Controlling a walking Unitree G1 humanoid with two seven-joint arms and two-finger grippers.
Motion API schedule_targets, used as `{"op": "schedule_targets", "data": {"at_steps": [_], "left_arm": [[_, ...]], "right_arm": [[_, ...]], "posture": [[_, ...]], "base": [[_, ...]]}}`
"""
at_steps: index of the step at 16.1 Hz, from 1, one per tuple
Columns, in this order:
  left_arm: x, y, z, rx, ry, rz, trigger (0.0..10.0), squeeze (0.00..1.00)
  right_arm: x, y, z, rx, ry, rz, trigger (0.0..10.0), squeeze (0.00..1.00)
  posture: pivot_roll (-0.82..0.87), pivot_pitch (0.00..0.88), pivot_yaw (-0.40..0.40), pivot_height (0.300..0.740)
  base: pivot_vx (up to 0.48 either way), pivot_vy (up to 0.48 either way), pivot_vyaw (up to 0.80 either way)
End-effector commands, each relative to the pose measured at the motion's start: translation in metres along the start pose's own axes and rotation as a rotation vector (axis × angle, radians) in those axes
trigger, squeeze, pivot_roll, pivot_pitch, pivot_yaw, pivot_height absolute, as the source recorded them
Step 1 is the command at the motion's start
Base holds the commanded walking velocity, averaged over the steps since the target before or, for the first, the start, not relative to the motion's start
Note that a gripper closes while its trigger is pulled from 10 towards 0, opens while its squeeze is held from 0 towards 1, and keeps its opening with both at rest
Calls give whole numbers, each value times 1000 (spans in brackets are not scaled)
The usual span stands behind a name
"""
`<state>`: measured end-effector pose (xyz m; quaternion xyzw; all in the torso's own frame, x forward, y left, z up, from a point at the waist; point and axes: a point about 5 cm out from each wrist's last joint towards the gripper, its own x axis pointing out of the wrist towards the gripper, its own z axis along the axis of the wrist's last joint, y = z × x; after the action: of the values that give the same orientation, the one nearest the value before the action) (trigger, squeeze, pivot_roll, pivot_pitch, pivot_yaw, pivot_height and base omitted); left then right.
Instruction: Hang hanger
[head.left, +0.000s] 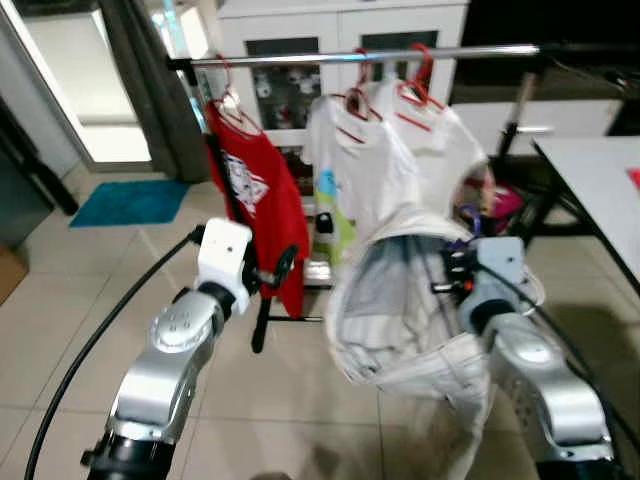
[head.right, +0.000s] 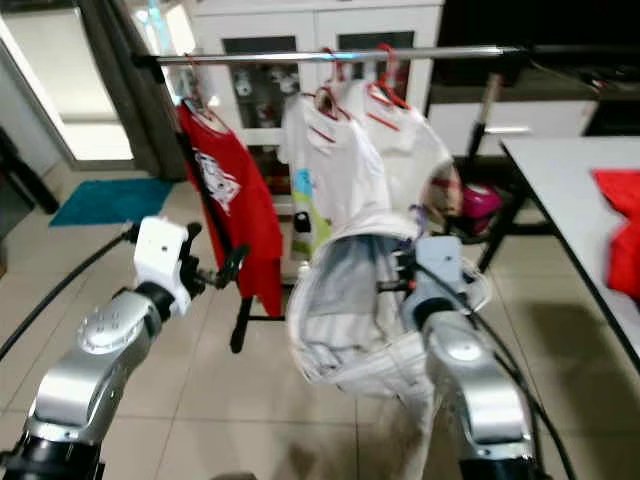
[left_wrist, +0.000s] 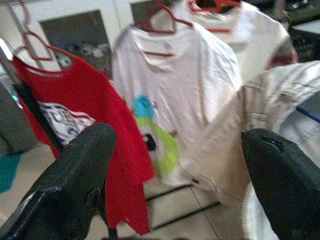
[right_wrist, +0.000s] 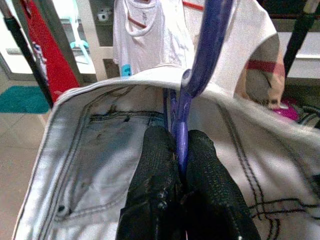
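The right gripper (right_wrist: 181, 150) is pinched on the stem of a purple hanger (right_wrist: 200, 65) that carries a pale denim garment (head.left: 400, 320), held below and in front of the rail (head.left: 400, 55). The hanger looks thin, stiff and smooth, so it could swivel in the pinch; the denim seems heavy and floppy and will likely swing. The left gripper (left_wrist: 180, 165) is spread wide, holding nothing. A red shirt (head.left: 255, 190) and two white shirts (head.left: 370, 150) already crowd the rail; bare rail shows between the red shirt and the white ones. A tabletop (head.left: 600, 190) edge lies near on the right.
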<state>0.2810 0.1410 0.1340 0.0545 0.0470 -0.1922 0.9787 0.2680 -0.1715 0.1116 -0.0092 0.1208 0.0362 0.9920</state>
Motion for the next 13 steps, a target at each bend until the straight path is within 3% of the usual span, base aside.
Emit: {"op": "schedule_targets", "data": {"at_steps": [1, 13], "left_arm": [[-3, 7, -2, 10, 16, 25, 10000, 0], [-7, 5, -6, 13, 28, 16, 10000, 0]], "right_arm": [[2, 10, 19, -4, -88, 40, 10000, 0], [-1, 2, 15, -27, -59, 32, 10000, 0]], "posture": [[41, 0, 60, 740], [40, 0, 50, 740]], "base": [[412, 0, 0], [412, 0, 0]]}}
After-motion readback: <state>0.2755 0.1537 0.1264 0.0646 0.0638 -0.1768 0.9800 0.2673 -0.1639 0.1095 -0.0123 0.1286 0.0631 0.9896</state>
